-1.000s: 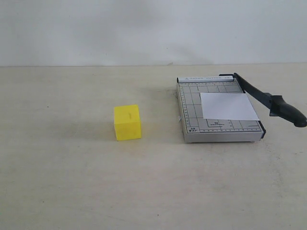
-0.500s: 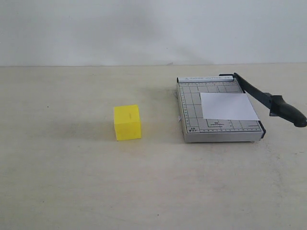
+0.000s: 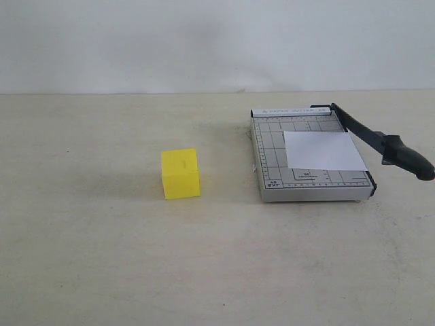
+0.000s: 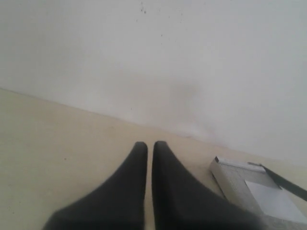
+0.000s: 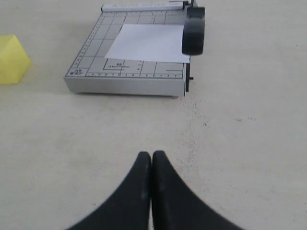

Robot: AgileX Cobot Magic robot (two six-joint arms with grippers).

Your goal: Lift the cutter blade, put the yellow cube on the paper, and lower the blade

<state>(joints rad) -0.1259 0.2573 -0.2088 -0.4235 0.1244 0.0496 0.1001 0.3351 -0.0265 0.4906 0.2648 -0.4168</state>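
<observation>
The yellow cube (image 3: 181,173) rests on the table left of the grey cutter board (image 3: 272,163). The white paper (image 3: 323,151) lies flat on the board's right half. The black cutter blade (image 3: 380,141) slants up off the board's right edge, its thick handle out past the board's corner. In the right wrist view the board (image 5: 96,62), paper (image 5: 146,43), blade handle (image 5: 193,31) and cube (image 5: 12,60) lie ahead of my right gripper (image 5: 151,154), which is shut and empty. My left gripper (image 4: 147,143) is shut on nothing, with the board (image 4: 235,184) off to one side. Neither gripper shows in the exterior view.
A pale wall (image 3: 217,41) stands behind the beige table (image 3: 102,258). The cutter sits toward the table's right side and the cube near its middle.
</observation>
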